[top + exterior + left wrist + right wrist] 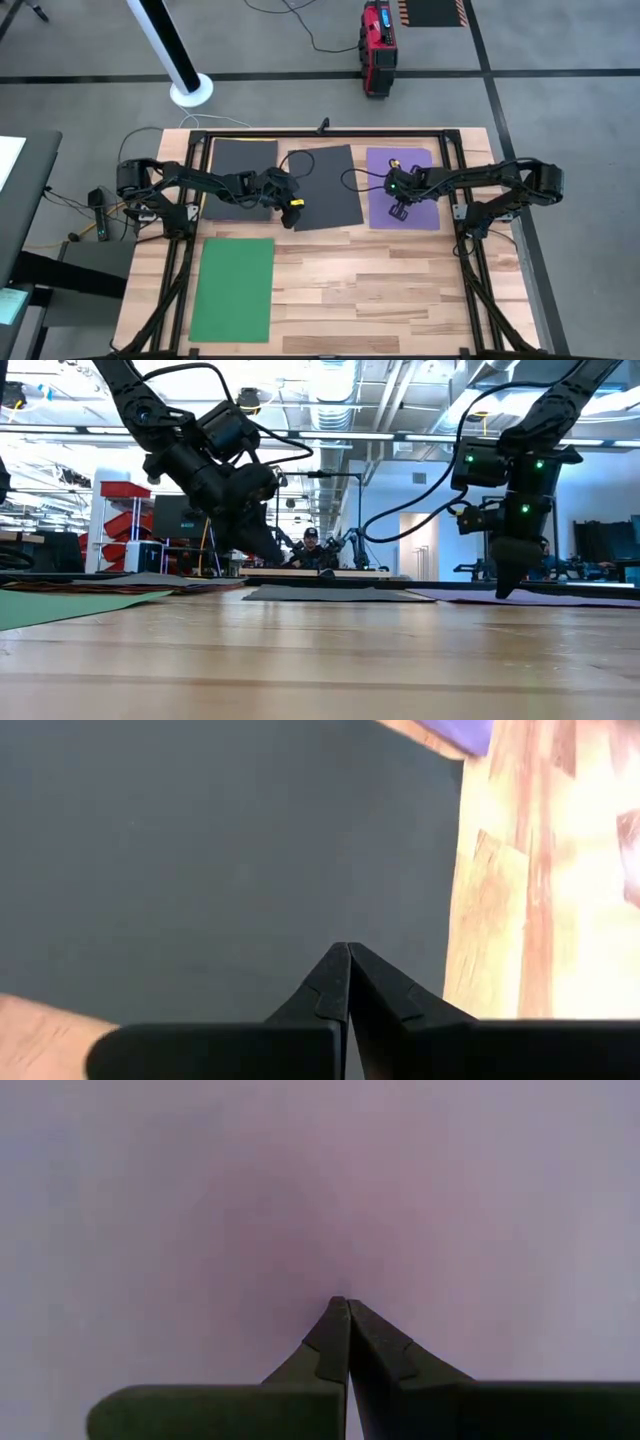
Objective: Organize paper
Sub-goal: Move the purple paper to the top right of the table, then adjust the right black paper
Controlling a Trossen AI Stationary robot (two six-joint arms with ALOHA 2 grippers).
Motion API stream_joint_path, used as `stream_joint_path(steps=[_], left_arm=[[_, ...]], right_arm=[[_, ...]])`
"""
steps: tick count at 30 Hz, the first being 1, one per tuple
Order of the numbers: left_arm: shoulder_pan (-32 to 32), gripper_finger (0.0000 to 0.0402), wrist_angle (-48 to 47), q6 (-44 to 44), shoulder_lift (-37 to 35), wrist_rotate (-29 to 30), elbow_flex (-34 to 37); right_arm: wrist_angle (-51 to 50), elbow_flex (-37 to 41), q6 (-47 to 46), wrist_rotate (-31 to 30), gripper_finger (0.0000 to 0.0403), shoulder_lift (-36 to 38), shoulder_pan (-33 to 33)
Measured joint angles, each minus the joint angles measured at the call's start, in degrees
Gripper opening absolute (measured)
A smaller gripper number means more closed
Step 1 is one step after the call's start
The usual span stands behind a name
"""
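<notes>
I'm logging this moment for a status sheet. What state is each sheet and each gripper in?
Green sheet: flat, alone at the near left.
Left dark grey sheet: flat, partly under the left arm.
Middle dark grey sheet: flat, slightly skewed.
Purple sheet: flat, under the right gripper.
Left gripper: shut, over the middle dark grey sheet.
Right gripper: shut, tips at the purple sheet.

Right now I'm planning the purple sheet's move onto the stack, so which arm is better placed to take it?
Probably the right. The right gripper hangs directly over the purple sheet, fingers shut. The left gripper, also shut, sits at the near edge of the middle dark grey sheet, apart from the purple.
</notes>
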State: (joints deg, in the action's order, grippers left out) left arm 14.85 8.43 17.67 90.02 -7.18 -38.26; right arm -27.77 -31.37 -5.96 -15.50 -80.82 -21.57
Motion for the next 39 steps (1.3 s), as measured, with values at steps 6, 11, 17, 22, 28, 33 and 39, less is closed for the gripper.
stream_joint_path(steps=[6,11,17,22,28,33,39], left_arm=[[0.0,0.0,-0.53,-0.52,0.0,0.0,0.0],[0.0,0.0,-0.51,-1.2,0.0,0.0,0.0],[0.0,0.0,-0.53,-1.2,0.0,0.0,0.0],[0.0,0.0,-0.77,-1.2,-0.02,0.0,0.0],[0.0,0.0,-1.27,-1.08,-0.02,-1.31,0.0],[-0.02,0.0,-1.24,-0.72,-0.03,-1.91,0.0],[-0.02,0.0,-0.23,-1.43,-0.04,-1.9,-0.02]], right_arm=[[-0.68,0.09,0.27,-1.24,0.0,-0.02,-2.05],[-0.36,0.11,2.79,-1.84,0.0,-0.02,-3.5],[-0.3,0.11,4.37,-2.45,0.0,-0.06,-5.13],[-0.31,0.11,4.11,-2.96,0.0,-0.06,-5.95],[-0.94,-0.94,2.62,-2.95,0.0,0.71,-5.19],[-0.67,-2.52,1.96,-2.15,0.0,4.92,-3.28],[3.66,-4.04,1.59,1.44,0.0,8.45,1.9]])
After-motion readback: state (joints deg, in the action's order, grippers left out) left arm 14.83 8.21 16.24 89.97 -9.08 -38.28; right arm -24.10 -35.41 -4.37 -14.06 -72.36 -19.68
